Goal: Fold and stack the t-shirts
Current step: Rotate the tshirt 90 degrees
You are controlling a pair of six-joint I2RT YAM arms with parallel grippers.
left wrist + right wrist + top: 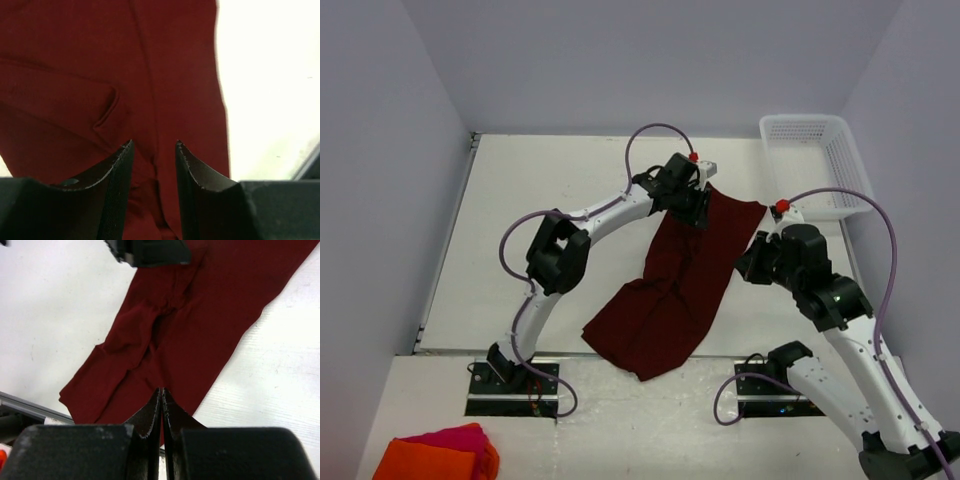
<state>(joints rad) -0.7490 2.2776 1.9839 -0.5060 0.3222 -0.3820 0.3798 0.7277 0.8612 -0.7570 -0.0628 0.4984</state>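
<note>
One dark maroon t-shirt [670, 290] lies loosely spread in a diagonal strip, from the middle right of the white table down to its front edge. My left gripper [700, 212] is low over the shirt's far end. In the left wrist view its jaws [154, 142] stand apart with a ridge of maroon cloth [75, 75] between them. My right gripper [752, 262] is at the shirt's right edge. In the right wrist view it [162, 389] is shut above the cloth [200, 315], with nothing visibly pinched. The left gripper also shows there [150, 252].
A white plastic basket [815, 150] stands at the far right corner. Bright orange and pink cloths [440, 455] lie at the near left, below the table edge. Pale walls enclose the table on three sides.
</note>
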